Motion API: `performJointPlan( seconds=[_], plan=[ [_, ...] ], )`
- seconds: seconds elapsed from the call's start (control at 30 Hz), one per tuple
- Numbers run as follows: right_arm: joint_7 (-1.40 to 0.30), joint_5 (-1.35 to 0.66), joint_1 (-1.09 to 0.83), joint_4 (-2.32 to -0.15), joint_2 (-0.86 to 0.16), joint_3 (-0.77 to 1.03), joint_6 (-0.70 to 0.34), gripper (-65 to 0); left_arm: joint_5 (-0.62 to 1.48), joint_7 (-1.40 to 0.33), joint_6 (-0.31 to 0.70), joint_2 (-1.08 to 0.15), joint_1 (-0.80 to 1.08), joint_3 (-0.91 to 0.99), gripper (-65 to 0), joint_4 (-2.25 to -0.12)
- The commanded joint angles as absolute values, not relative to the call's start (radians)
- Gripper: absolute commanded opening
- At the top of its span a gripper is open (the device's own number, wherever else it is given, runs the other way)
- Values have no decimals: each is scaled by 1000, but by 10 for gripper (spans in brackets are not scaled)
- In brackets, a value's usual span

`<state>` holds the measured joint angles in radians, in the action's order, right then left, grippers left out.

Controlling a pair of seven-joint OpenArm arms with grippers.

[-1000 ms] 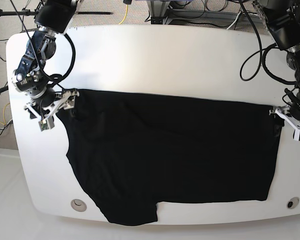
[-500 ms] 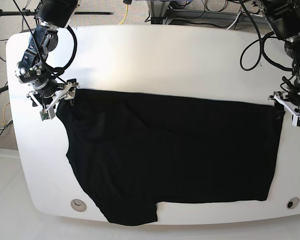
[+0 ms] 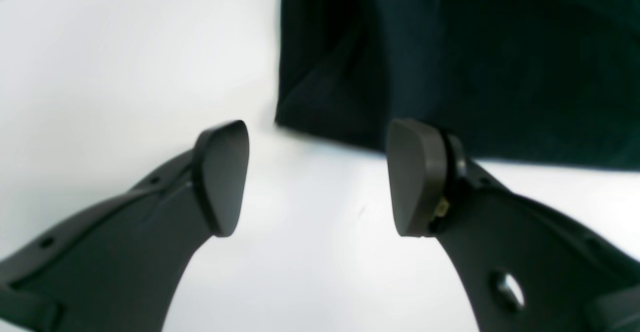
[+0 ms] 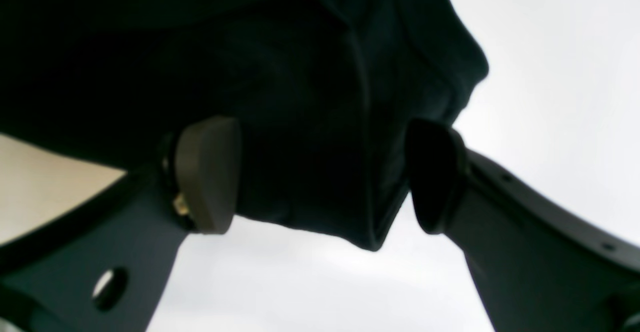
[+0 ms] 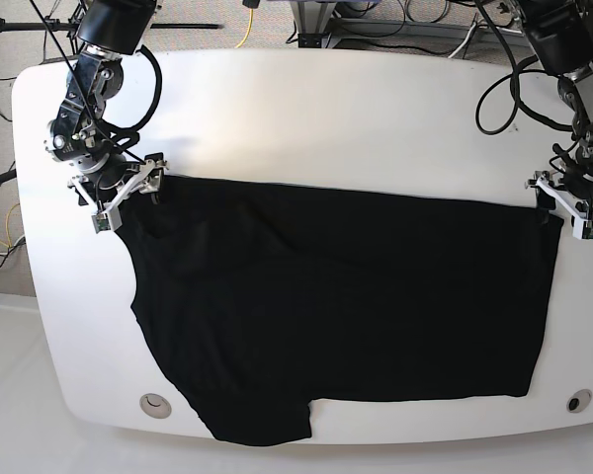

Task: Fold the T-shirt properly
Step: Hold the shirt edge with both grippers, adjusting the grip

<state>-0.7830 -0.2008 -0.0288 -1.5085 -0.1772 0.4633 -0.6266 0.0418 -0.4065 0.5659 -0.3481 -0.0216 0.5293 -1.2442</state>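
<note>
Fingers of the left gripper are spread wide, nothing between them, only bare white table in the gap; the corner of the black T-shirt sits just beyond the tips, upper middle of the left wrist view, apart from both pads. Right gripper is also wide; in the right wrist view a drooping fold of the T-shirt fills the space between the fingers, but the pads do not look pressed on it, so I read it as straddling the cloth, not gripping; contact cannot be told for sure. In the base view the T-shirt lies spread over the middle of the table, top edge running nearly straight from upper left to right, one sleeve poking off the lower edge at bottom centre. Right gripper sits at the shirt's upper left corner, left gripper at its upper right corner. Progress judgement: early to middle. The top edge looks like a fold line, so one lengthwise fold may already be in, but the layering cannot be confirmed on plain black cloth. The shape is still wide and uneven, left edge ragged, sleeve sticking out. Left to do, likely: pinch both far corners, bring that edge over toward the near side, tuck the sleeve, then fold across into a compact rectangle.
</note>
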Motion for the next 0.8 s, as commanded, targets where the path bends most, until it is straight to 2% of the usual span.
performJointPlan(
  seconds=[0.0,0.77],
  plan=[
    [-745,-206,-12,-1509,-189,462,-632,-165,52,-382,565,-368,-39,533,-242,-1251],
    [-616,-171,1,-1332,-191,469,-638,-190,44,-382,578,-369,-42,544,-239,-1254]
  ],
)
